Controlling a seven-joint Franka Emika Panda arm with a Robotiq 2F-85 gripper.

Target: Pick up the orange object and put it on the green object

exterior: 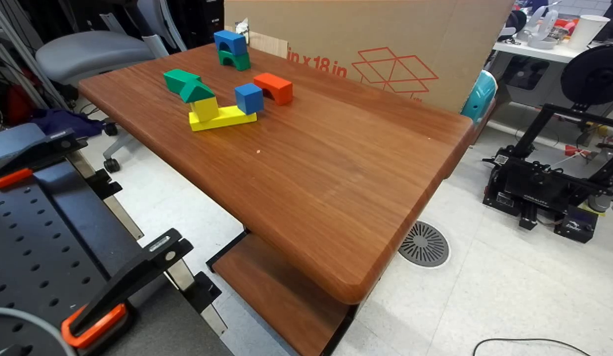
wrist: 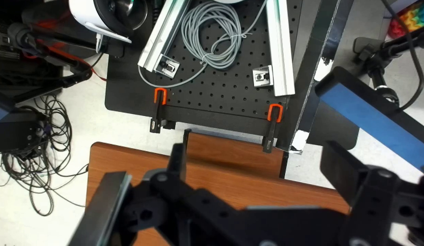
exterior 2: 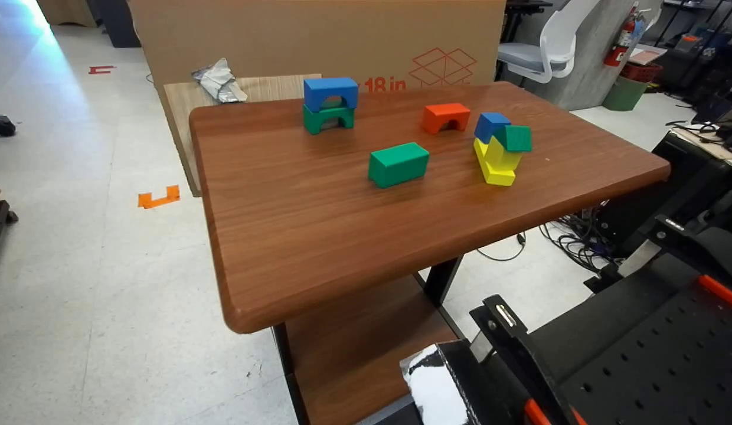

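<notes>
The orange block [exterior: 277, 89] is an orange-red arch standing on the wooden table; it also shows in an exterior view [exterior 2: 446, 112]. The green block [exterior: 179, 80], long and rectangular, lies alone on the table; it also shows in an exterior view [exterior 2: 399, 165]. A smaller green roof-shaped piece [exterior 2: 515, 139] sits on a yellow block, and a green arch [exterior 2: 313, 120] stands under a blue arch. My gripper [wrist: 260, 167] is open and empty in the wrist view, with the table edge below it. It is out of both exterior views, and no blocks show in the wrist view.
A blue cube [exterior: 249, 99] and a yellow block [exterior: 205, 111] rest on a long yellow piece [exterior: 225, 118], close to the orange block. The blue arch [exterior 2: 330, 87] stacks on the green arch. A cardboard box [exterior: 326, 29] stands behind the table. Clamps [wrist: 274, 114] line the robot bench.
</notes>
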